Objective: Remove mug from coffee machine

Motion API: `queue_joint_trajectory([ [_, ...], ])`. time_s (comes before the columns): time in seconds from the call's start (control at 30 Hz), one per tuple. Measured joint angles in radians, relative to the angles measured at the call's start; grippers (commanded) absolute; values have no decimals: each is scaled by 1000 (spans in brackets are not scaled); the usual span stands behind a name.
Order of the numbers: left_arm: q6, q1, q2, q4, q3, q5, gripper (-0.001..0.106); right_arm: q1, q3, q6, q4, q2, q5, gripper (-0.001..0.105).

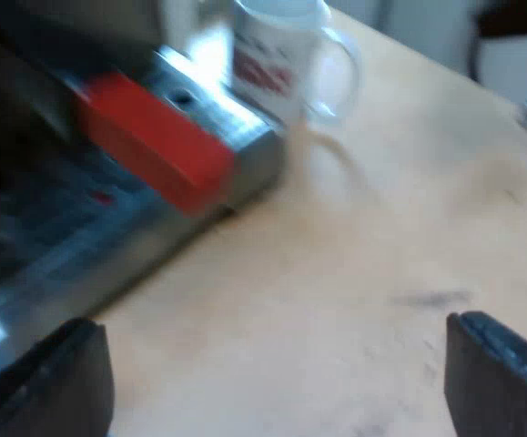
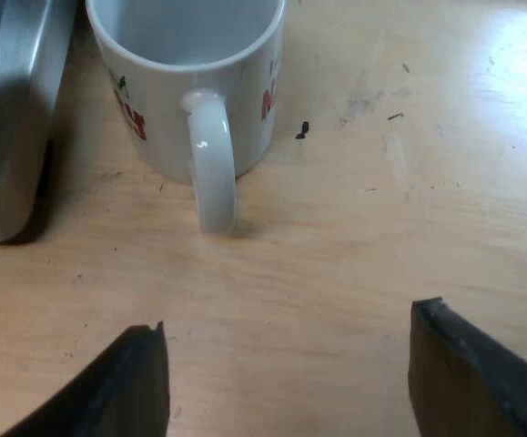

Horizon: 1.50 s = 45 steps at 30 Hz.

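Judging the mug (image 2: 167,109) removed onto the bench (image 2: 354,237), we hold left end effector (image 1: 275,323) and right end effector (image 2: 288,319) released.

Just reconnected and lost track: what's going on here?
Nothing is held. The mug stands upright on the wooden table, close beside the espresso machine, at its metal base. Its handle is turned toward the right end effector, which hangs open a little short of it. The left end effector is open too, low over the table by the machine's front, where the holder's red end sticks out.
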Motion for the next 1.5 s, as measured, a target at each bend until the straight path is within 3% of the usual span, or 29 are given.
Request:
queue_joint_trajectory([
  [0.17,-3,0,0,2,-18,-25,77,0,-129,0,158,0,0,59],
  [0.2,-12,0,0,1,-84,-92,77,0,-156,-2,181,-3,0,59],
  [0.3,-47,0,0,28,-129,-139,77,0,-224,-66,232,-2,-7,59],
  [0.47,-58,0,28,57,-204,-176,77,0,-316,-67,236,7,-37,59],
  [0.7,-60,7,103,107,-279,-173,77,0,-426,-55,242,92,-54,59],
  [0.73,-60,67,229,187,-391,-107,77,0,-450,-42,242,125,-58,59],
  [0.83,-53,175,307,198,-458,-59,77,0,-503,-27,230,205,-59,59],
  [0.93,-46,315,354,205,-491,27,77,-9,-511,3,223,276,-80,59],
  [1.03,-46,384,362,205,-491,27,77,-40,-511,11,215,301,-98,59],
  [1.17,-46,390,362,212,-491,19,77,-250,-511,17,171,334,-238,59],
  [1.23,-46,390,362,213,-491,19,77,-305,-511,14,171,334,-250,59],
  [1.37,-43,390,362,213,-494,-21,77,-483,-511,-59,173,320,-261,59],
  [1.5,-24,390,362,213,-494,-56,77,-525,-511,-76,173,297,-261,59],
])
